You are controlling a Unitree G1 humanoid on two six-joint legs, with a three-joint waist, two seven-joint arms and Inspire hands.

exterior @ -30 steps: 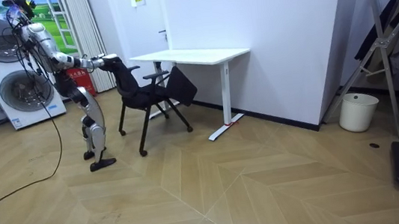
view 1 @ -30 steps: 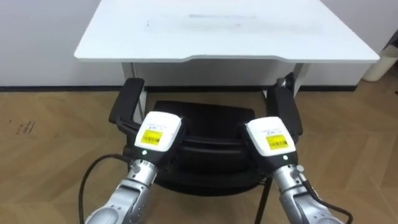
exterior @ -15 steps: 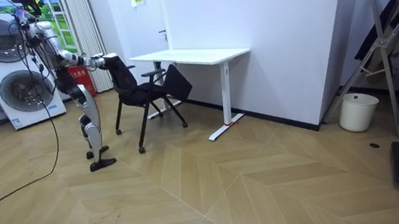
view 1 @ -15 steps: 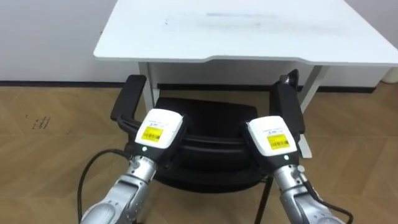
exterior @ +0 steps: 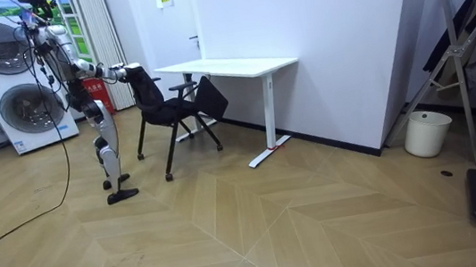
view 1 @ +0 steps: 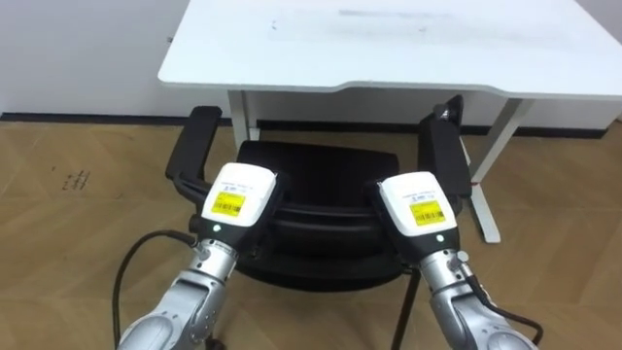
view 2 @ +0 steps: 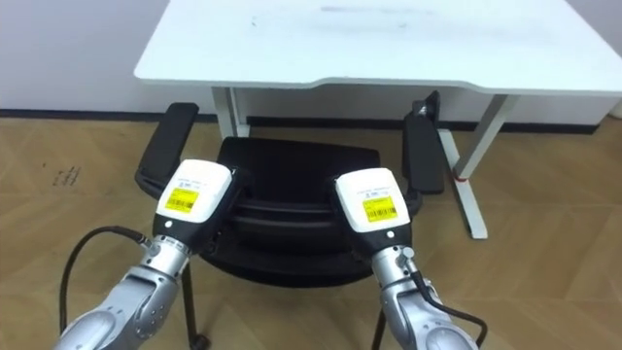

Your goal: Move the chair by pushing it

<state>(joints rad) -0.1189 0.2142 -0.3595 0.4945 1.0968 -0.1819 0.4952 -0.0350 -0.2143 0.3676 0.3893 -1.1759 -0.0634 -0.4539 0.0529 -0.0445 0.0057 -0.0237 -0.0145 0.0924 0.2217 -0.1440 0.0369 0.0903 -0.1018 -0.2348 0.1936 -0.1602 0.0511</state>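
Note:
The black chair [view 1: 321, 180] with two armrests stands in front of me, its seat facing the white desk [view 1: 389, 49] and its front near the desk's edge. My left hand [view 1: 236, 199] and right hand [view 1: 418, 209] rest side by side on top of the backrest. Their fingers are hidden behind the backs of the hands. The right eye view shows the same: left hand [view 2: 194, 194], right hand [view 2: 371, 204], chair [view 2: 292, 175]. In the room view I stand behind the chair [exterior: 172, 109], arms stretched forward to its backrest, the desk [exterior: 230, 65] beyond it.
The desk's white leg and foot [view 1: 491, 185] stand right of the chair. Stacked washing machines [exterior: 7, 79] are behind me. A white bin [exterior: 425, 133] and a rack [exterior: 472, 53] stand far off at the room view's right. Open wooden floor [exterior: 230, 224] lies around.
The chair has shifted a little to the room view's left, both hands staying on its backrest. The eye view has shifted, so the desk sits further right.

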